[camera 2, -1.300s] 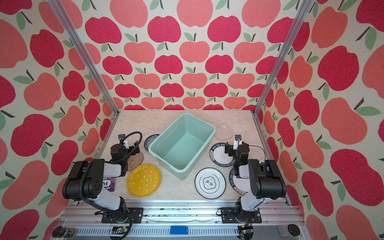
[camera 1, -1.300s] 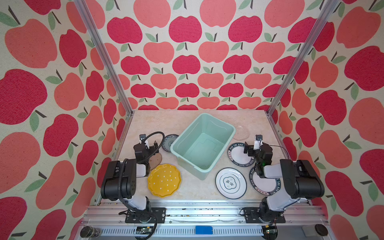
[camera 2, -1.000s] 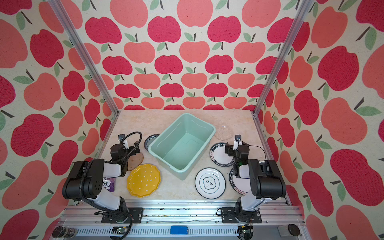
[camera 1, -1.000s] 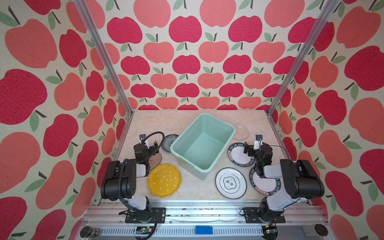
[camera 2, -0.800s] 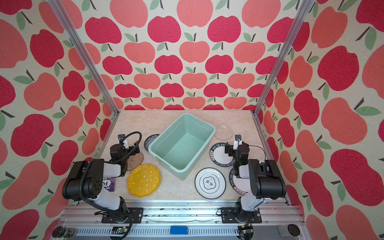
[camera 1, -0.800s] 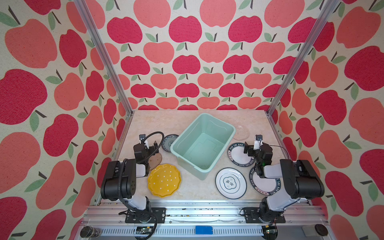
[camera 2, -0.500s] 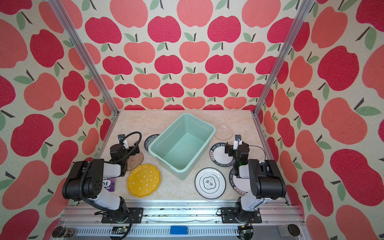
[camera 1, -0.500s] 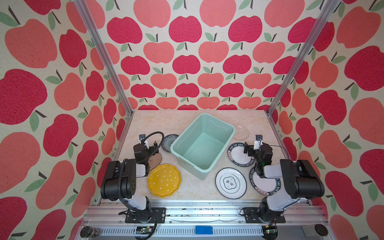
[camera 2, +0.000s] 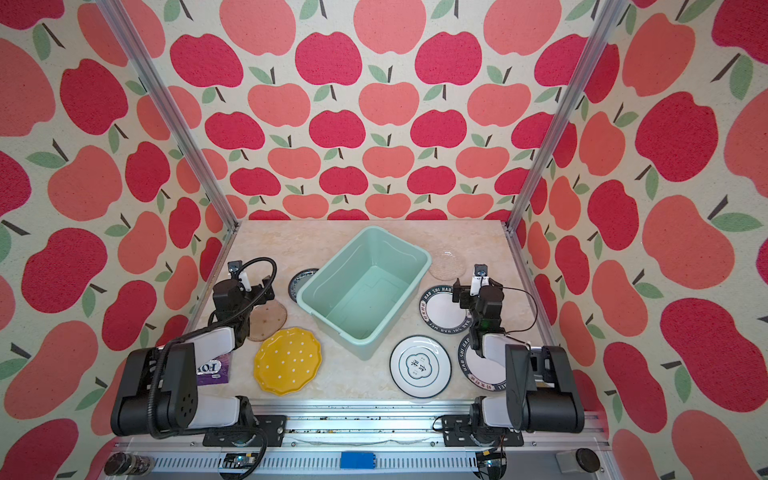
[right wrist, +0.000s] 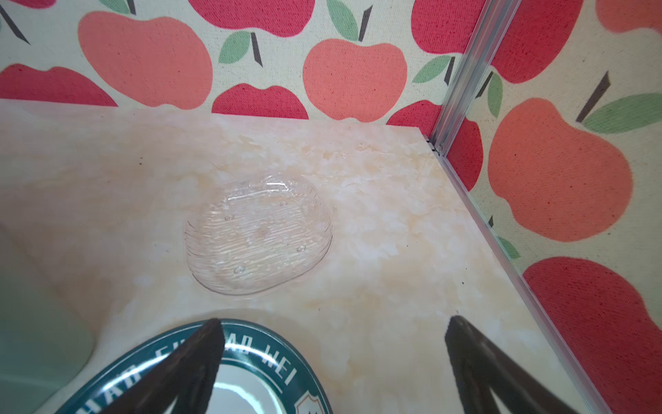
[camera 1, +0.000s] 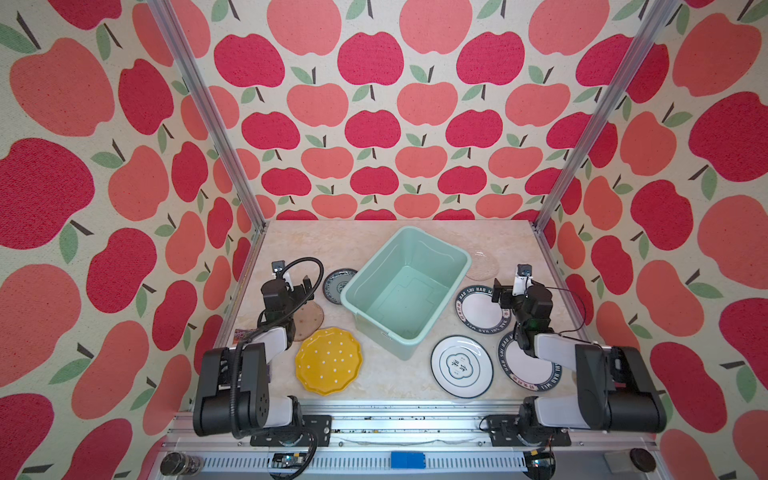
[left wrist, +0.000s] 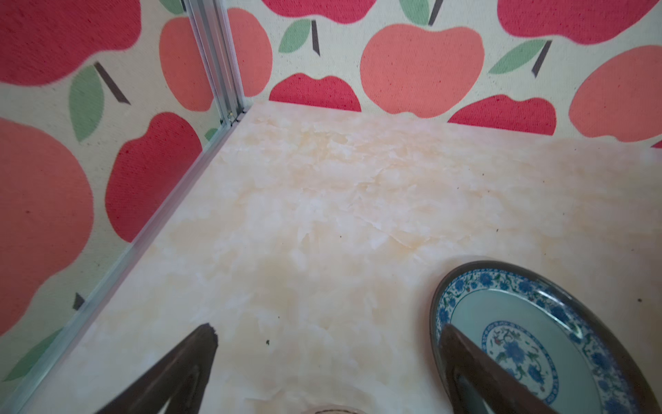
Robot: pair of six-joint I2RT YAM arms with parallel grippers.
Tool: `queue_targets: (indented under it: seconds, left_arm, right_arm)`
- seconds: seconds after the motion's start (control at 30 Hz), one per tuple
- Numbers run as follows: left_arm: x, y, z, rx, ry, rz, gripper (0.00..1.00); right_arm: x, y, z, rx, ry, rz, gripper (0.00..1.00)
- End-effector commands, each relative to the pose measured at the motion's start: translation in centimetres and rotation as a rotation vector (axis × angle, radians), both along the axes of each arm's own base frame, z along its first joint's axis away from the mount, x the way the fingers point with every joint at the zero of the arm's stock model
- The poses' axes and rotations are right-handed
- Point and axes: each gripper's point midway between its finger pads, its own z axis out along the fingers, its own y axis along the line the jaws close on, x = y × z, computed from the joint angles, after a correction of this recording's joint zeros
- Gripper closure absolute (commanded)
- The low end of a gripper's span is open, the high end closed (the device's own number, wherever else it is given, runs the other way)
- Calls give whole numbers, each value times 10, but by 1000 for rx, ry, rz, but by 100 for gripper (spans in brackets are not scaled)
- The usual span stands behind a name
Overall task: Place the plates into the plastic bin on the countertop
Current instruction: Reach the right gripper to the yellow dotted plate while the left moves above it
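**Top views.** In both top views the plastic bin (camera 1: 409, 299) stands empty in the middle of the countertop (camera 1: 332, 241). It sits skewed, its long axis running from far right to near left.

At least 6 plates lie flat outside it:
- On the left arm's side, the yellow plate (camera 1: 328, 360) is near the front and the small dark plate (camera 1: 337, 284) is just beside the bin wall.
- On the right arm's side, the glass plate (camera 1: 482, 266) is at the back, then come the lettered plate (camera 1: 478, 309) and the emblem plate (camera 1: 461, 366). A second lettered plate (camera 1: 517, 368) lies partly under the arm.

A tan disc (camera 1: 311, 322) lies by the left arm; whether it is a plate cannot be told.

The left gripper (camera 1: 306, 286) sits just outboard of the small dark plate. The right gripper (camera 1: 500, 291) hangs over the lettered plate's outer edge. The bin lies inboard of both.

**Left wrist view.** The left gripper (left wrist: 327, 329) is spread wide with nothing between its jaws. The small dark plate (left wrist: 530, 315) has a dark rim and blue flowers on a pale centre. It lies off to 1 side, and 1 finger crosses its rim in the picture; contact cannot be told.

**Right wrist view.** The right gripper (right wrist: 333, 320) is likewise wide and empty. The lettered plate's (right wrist: 258, 353) green band passes under 1 finger, so you would likely straddle that rim by descending. The glass plate (right wrist: 258, 233) lies ahead, ribbed and nearly invisible.
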Motion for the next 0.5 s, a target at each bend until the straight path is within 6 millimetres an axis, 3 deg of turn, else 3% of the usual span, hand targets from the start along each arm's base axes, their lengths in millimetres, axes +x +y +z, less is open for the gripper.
queue_targets:
  seconds: [0.0, 0.07, 0.2, 0.3, 0.47]
  left_arm:
    - [-15, 10, 22, -213, 89, 86, 1]
    - [-20, 8, 43, -404, 105, 60, 1]
    - [-31, 1, 77, -683, 102, -28, 1]
    - [-45, -11, 101, -668, 86, -26, 0]
    - [-76, -38, 112, -633, 216, -6, 1]
  right_arm:
    - [-9, -23, 16, 278, 120, -220, 0]
    - [-18, -25, 28, 450, 189, -262, 0]
    - [-28, 5, 72, 694, 147, -90, 1]
    - [-43, 15, 89, 758, 184, -89, 4]
    - [-75, 44, 120, 754, 275, -38, 5]
